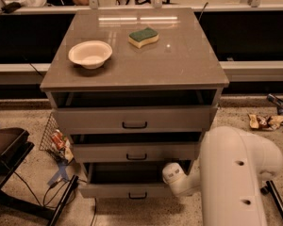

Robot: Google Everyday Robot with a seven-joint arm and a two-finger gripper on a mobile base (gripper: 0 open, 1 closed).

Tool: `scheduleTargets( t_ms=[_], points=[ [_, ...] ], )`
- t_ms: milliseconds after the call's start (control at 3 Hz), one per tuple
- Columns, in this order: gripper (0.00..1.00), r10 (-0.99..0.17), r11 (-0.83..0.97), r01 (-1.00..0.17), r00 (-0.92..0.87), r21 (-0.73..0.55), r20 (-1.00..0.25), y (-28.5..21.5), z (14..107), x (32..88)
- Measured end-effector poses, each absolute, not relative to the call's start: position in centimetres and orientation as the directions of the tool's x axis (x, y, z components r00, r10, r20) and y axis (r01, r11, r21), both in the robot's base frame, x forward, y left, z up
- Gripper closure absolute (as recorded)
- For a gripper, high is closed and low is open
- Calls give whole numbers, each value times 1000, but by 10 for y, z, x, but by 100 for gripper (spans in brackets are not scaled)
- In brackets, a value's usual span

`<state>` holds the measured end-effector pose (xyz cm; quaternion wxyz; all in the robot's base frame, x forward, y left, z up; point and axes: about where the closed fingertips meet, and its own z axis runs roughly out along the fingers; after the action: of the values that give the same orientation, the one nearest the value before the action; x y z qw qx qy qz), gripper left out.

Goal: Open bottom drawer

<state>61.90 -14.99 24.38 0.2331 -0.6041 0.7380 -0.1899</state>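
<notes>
The bottom drawer (127,190) is the lowest of three grey fronts on the cabinet, with a small black bar handle (137,195). It stands pulled out, and a dark gap shows behind its front. My white arm (236,178) comes in from the lower right. My gripper (170,172) is at the drawer's right end, just above the front's top edge, and its white rounded end shows against the dark gap.
The middle drawer (134,152) and top drawer (132,119) also stand slightly out. A white bowl (90,53) and a green-yellow sponge (144,36) lie on the cabinet top. A wire basket with litter (56,140), cables and a black stand (9,149) are on the floor at left; wrappers (264,121) lie at right.
</notes>
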Motion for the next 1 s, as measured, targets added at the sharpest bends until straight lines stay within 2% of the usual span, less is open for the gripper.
scheduleTargets(
  t_ms=[667,1000],
  points=[
    [100,-973,229,-850,-204,-475,-104,-169,203,637],
    [100,-965,261,-872,-243,-415,-96,-187,189,614]
  ],
)
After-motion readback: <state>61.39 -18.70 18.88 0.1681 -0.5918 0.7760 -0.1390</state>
